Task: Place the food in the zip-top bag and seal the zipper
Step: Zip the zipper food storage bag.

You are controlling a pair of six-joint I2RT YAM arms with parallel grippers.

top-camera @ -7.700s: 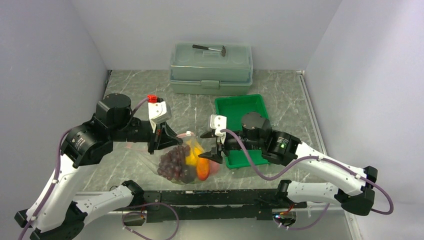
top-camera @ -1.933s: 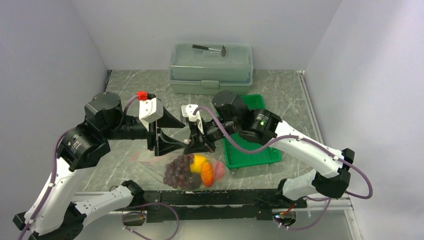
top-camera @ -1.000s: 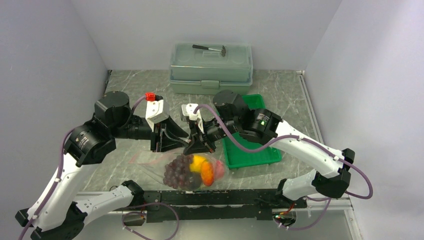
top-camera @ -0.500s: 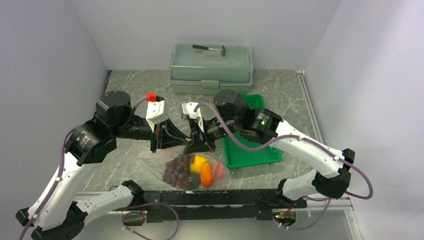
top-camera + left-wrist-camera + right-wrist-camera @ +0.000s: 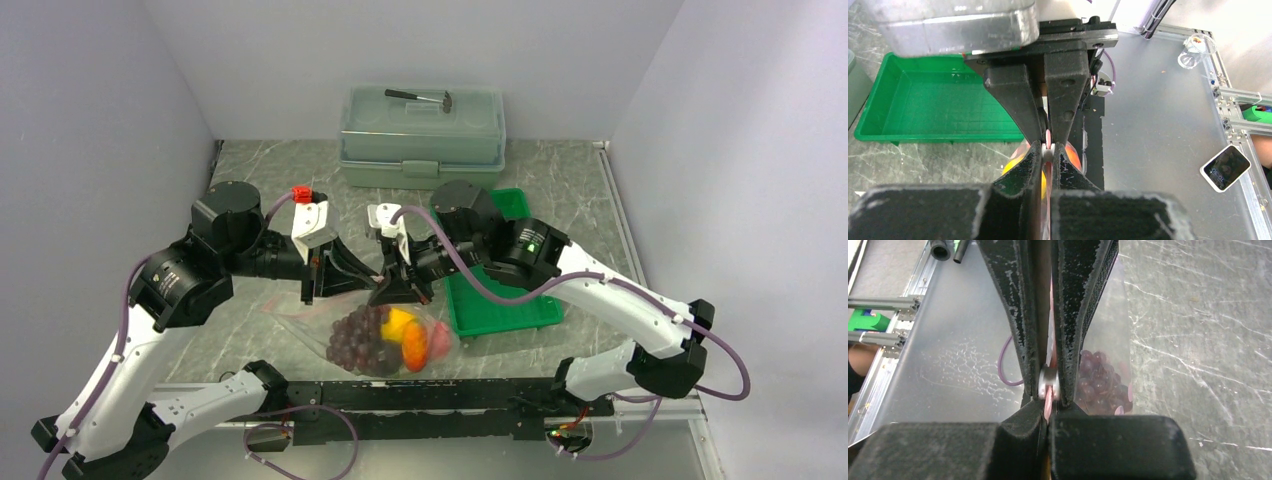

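My 2 arms bend inward above the tabletop's near middle. My left gripper (image 5: 364, 281) and right gripper (image 5: 397, 288) meet tip to tip, each with jaws pinched tight together.

- Plain pale grey walls (image 5: 420, 45) stand far behind the left gripper (image 5: 372, 284) and at both sides of it.
- A desk (image 5: 270, 165) with a grey marbled top lies under the right gripper (image 5: 392, 290).
- The light is soft and even.
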